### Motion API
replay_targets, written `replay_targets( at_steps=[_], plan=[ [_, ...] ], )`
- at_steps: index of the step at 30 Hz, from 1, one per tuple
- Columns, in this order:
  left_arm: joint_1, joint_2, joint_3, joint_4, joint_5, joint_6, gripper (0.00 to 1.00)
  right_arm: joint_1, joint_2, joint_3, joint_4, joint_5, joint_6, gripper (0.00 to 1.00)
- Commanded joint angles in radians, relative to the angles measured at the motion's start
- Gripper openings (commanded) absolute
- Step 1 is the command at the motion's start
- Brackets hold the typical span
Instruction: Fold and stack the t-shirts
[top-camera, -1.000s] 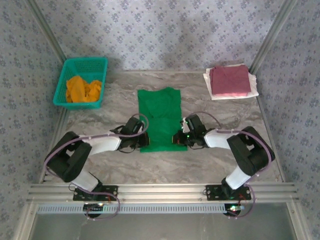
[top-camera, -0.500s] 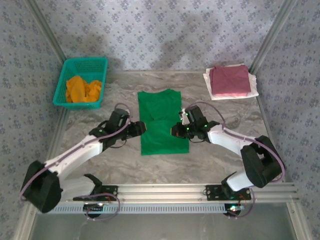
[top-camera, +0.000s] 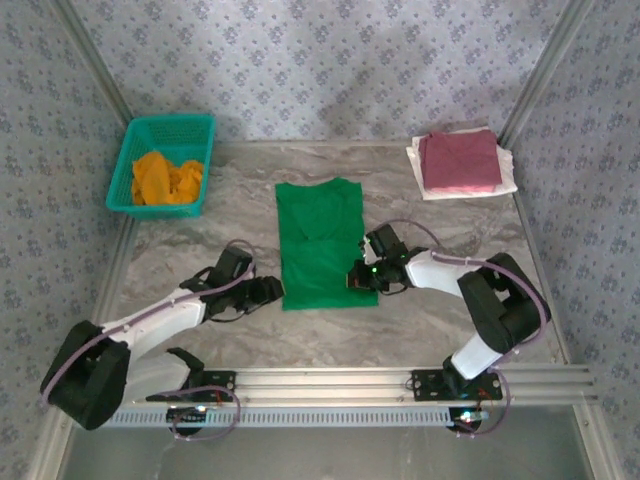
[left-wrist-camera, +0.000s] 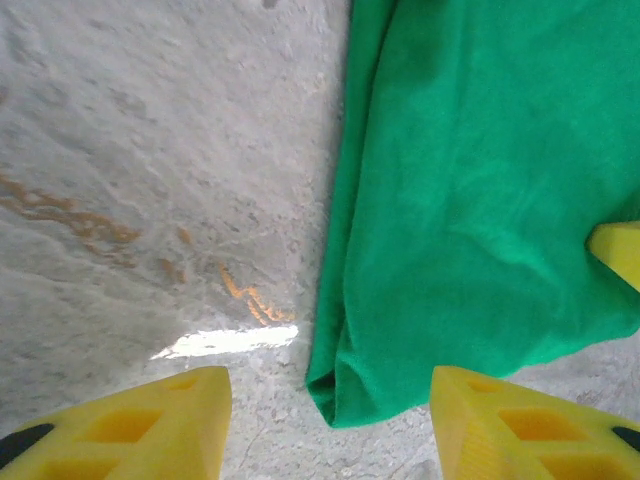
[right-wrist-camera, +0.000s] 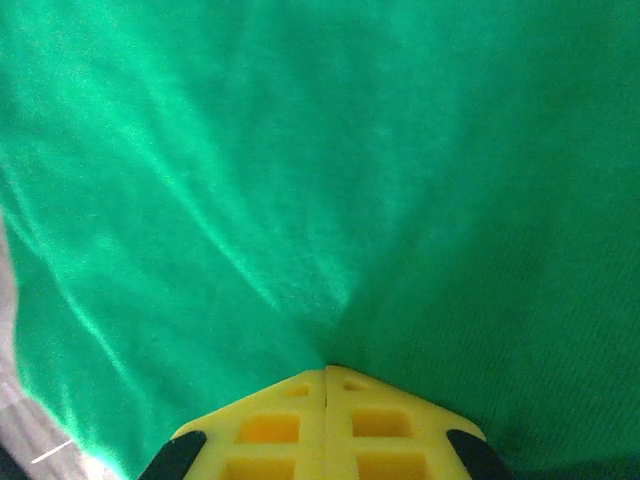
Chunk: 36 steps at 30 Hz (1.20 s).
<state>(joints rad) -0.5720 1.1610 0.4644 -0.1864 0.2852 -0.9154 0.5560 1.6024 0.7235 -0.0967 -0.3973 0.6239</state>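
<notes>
A bright green t-shirt (top-camera: 320, 235) lies flat in the middle of the table, folded into a narrow strip with its collar at the far end. My left gripper (top-camera: 272, 290) stands open just off the shirt's near left corner. In the left wrist view that corner of the green t-shirt (left-wrist-camera: 480, 180) sits between the left gripper's (left-wrist-camera: 328, 388) spread yellow fingers, untouched. My right gripper (top-camera: 356, 277) is shut on the shirt's near right edge. In the right wrist view the green t-shirt (right-wrist-camera: 300, 150) puckers toward the closed right gripper (right-wrist-camera: 326, 372).
A teal mesh basket (top-camera: 170, 125) at the far left holds a crumpled orange t-shirt (top-camera: 165, 178). At the far right a folded maroon-pink t-shirt (top-camera: 458, 160) lies on a white one (top-camera: 425, 188). Patterned walls and metal rails bound the marble table (top-camera: 200, 220).
My left gripper has opened, let go of the shirt's left edge and drawn back toward the near left. The right gripper went slightly away, then came back nearer, still shut on the cloth.
</notes>
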Motion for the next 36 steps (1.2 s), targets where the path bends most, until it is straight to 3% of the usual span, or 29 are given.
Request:
replay_targets(
  at_steps=[1,13,32,36],
  plan=[
    [-0.023,0.056,0.031,0.052,0.054,-0.013,0.54,-0.005,0.034,-0.012,0.024,0.014,0.024,0.0],
    [-0.096,0.184,0.124,-0.025,0.026,0.008,0.52,0.0,0.057,-0.014,0.052,0.016,0.042,0.0],
    [-0.101,0.27,0.191,-0.144,-0.058,0.033,0.51,0.009,0.038,-0.032,0.07,0.019,0.049,0.0],
    [-0.104,0.335,0.25,-0.135,-0.06,0.064,0.43,0.012,0.041,-0.029,0.071,0.02,0.05,0.0]
  ],
)
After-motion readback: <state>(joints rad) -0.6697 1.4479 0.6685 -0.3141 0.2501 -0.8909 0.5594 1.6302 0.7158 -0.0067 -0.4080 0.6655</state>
